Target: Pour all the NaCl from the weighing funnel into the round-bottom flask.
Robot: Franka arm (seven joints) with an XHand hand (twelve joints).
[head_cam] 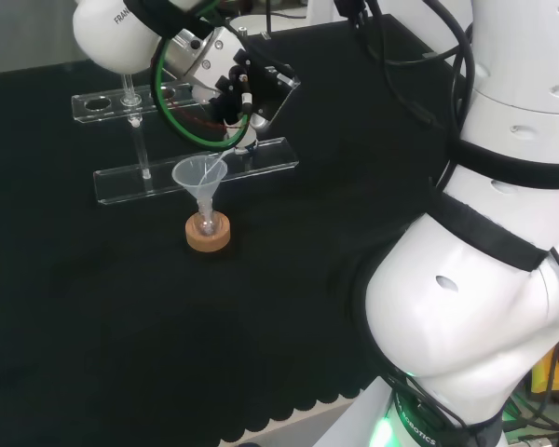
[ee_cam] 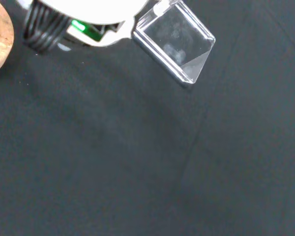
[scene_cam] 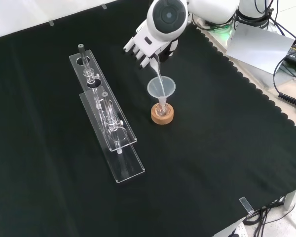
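Overhead, robot hand (scene_cam: 147, 47) tilted above funnel (scene_cam: 161, 87).

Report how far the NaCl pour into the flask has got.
Done: the hand has brought the weighing funnel over the clear funnel that sits on the flask in its cork ring.
In hand: the weighing funnel is tilted, its tip at the funnel's mouth.
Left: emptying it; how much NaCl remains cannot be seen.

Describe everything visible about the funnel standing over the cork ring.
The funnel is clear plastic or glass, a wide cone narrowing to a short stem. It stands upright, mouth up, its stem going down into a small clear flask seated on the cork ring. The hand tilts a slim clear weighing funnel whose tip reaches the funnel's rim. Contents cannot be made out.
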